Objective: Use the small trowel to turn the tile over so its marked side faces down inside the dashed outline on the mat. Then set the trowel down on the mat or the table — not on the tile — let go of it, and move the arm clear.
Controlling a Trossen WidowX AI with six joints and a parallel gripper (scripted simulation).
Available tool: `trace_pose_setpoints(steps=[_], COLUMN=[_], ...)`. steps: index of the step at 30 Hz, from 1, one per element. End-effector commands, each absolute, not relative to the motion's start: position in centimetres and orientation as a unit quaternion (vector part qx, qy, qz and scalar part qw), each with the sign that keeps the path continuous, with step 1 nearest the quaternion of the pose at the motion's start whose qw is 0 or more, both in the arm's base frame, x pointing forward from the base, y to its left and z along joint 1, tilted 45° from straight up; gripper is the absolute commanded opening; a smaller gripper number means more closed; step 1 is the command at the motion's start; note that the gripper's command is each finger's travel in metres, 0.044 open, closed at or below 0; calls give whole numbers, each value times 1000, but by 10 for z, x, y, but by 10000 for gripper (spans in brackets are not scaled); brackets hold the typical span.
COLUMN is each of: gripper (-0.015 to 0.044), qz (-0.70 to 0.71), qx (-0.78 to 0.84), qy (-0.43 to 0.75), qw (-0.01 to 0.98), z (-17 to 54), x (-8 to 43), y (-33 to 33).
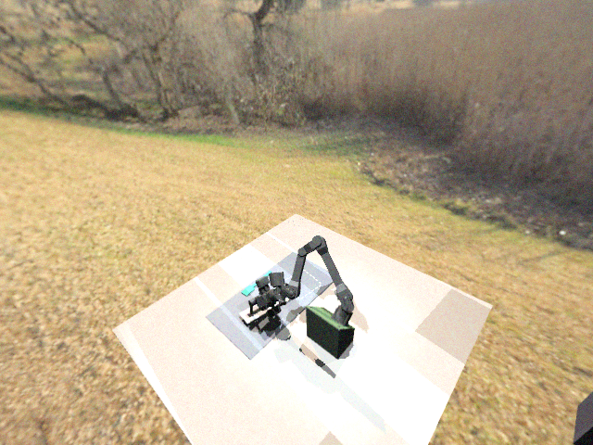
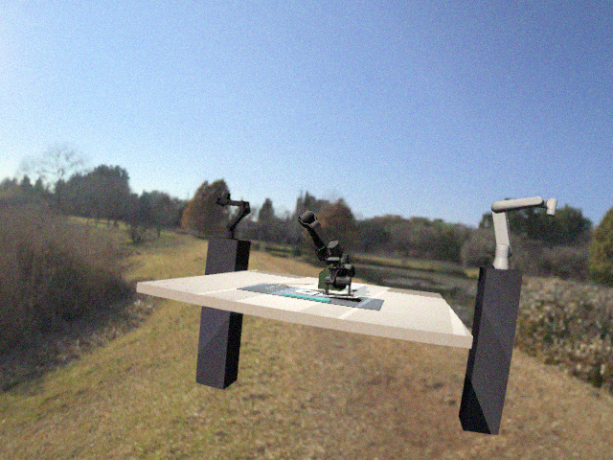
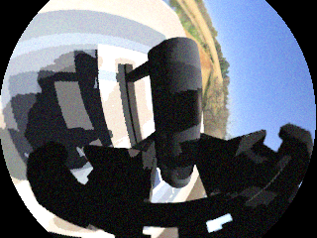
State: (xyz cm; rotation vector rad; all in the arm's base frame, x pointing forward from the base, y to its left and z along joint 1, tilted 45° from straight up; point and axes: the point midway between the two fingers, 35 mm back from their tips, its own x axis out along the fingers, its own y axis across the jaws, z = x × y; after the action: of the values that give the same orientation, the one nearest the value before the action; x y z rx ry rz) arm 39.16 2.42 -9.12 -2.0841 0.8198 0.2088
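Wrist view shows the part-open gripper [image 1: 262, 306] [image 2: 338, 288] [image 3: 172, 131] clamping the trowel handle [image 3: 175, 84]; top, dashed outline [image 1: 314, 278].

Outdoor setting, a grassland. Dry grass [image 1: 119, 201] [image 2: 306, 396] surrounds the desk [image 1: 206, 378] [image 2: 396, 321]; bare trees [image 1: 258, 43] and tall reeds [image 1: 431, 62] border it in the top view. The exterior view shows open blue sky [image 2: 306, 89] above a distant treeline [image 2: 411, 227]. Walls and ceiling do not appear.

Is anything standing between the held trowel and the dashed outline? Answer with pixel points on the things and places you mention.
Nothing separate is visible between the trowel [image 1: 247, 317] [image 2: 341, 296] [image 3: 175, 74] and the dashed outline [image 1: 313, 276], though the arm [image 1: 297, 275] [image 2: 318, 241] hides part of that stretch from above.
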Motion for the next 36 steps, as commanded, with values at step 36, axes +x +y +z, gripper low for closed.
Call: trace_pose_setpoints(steps=[36], gripper=[0], qz=[65], qx=[-854], qy=[339], qw=[389], z=[-46], x=[386], y=[16])
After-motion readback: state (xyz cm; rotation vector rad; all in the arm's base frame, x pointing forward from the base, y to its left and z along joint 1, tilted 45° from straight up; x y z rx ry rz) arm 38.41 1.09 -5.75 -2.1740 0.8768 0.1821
